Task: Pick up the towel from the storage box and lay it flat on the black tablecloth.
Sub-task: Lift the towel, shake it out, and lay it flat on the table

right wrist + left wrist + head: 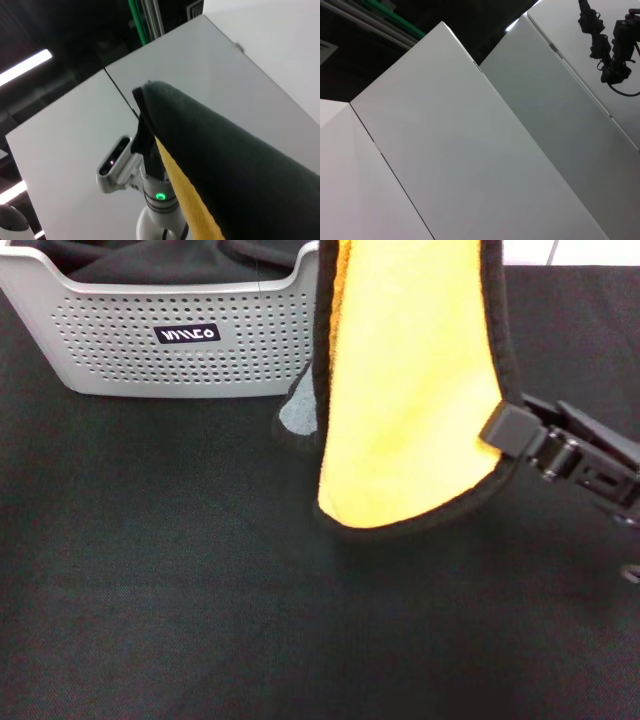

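Up above the black tablecloth (180, 600), the towel (410, 390) hangs in the air w/ its yellow side facing the head cam. It sits at abt 1 o'clock from the middle of the head view, and the storage box (170, 350) sits at abt 11 o'clock. The right gripper (505, 430) comes in from 3 o'clock and is part open at the towel's black edge trim. So step 1 looks done: the towel is out of the box. Its low end droops close to the cloth, but I can't tell if it touches. What's left, I think, is to bring it down, spread it flat and let go. The left gripper isn't seen at all; its wrist cam mostly shows white wall panels (470, 165). Count: 1 towel, 1 box, 1 big black cloth, 1 gripper in sight. Some dark fabric (150, 260) also lies inside the box.
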Robot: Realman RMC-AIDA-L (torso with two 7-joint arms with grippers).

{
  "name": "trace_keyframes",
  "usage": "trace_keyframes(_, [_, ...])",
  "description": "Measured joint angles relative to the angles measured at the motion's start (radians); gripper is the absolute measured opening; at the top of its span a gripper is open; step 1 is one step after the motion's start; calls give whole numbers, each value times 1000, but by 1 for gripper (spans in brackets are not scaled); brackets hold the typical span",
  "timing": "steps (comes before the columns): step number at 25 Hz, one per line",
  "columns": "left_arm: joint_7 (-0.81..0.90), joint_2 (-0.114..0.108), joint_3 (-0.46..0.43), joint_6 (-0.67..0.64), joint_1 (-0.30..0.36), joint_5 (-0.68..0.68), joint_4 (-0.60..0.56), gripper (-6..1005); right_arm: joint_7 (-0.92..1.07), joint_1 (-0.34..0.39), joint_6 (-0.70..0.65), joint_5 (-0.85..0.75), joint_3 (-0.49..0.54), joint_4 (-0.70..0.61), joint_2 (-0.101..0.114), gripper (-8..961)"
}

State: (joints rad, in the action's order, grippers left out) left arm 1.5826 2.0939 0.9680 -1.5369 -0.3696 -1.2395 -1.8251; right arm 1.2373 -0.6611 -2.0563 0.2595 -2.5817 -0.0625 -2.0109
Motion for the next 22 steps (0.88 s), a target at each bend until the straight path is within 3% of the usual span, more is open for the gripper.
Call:
trace_keyframes(5, [0,0,0,0,0,0,1,14,2,-14,25,-17,-1,-4,-4,359])
trace_keyframes(11, [1,0,0,0,0,-1,1,13,-6,-18,28,-32,-3,-3,-5,265])
trace_keyframes(16, [1,0,0,0,0,-18,1,14,-45,-11,29,-33,-1,0,-5,62])
trace_keyframes(22, [12,-4,0,-1,1,-107,1,13,-55,9,23,-25,8,8,5,25])
